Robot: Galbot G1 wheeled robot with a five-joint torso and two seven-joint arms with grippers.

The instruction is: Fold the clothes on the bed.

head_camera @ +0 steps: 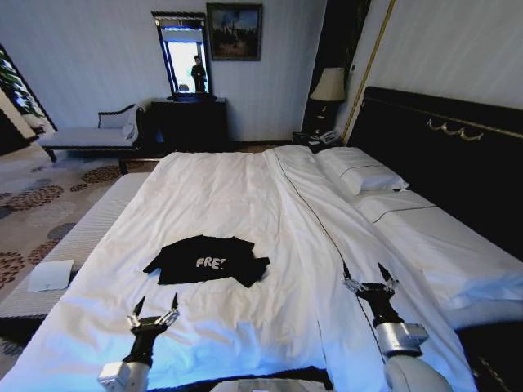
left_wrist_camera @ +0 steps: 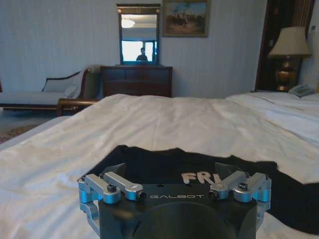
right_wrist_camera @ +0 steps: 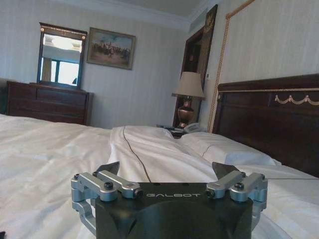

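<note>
A black T-shirt (head_camera: 206, 260) with white lettering lies partly folded on the white bed (head_camera: 245, 196), near its front middle. From the left wrist view the T-shirt (left_wrist_camera: 164, 167) spreads just beyond my left gripper (left_wrist_camera: 169, 172). My left gripper (head_camera: 155, 310) hovers open over the sheet, a little in front of the shirt and apart from it. To the shirt's right, my right gripper (head_camera: 369, 276) is open above the duvet, with nothing between its fingers. In the right wrist view the right gripper (right_wrist_camera: 167, 172) faces the pillows.
White pillows (head_camera: 359, 170) lie against the dark headboard (head_camera: 441, 155) on the right. A pale bench (head_camera: 69, 245) runs along the bed's left side, with a white paper (head_camera: 51, 275) on it. A dresser (head_camera: 189, 122), a chaise (head_camera: 90, 137) and a lamp (head_camera: 329, 86) stand by the far wall.
</note>
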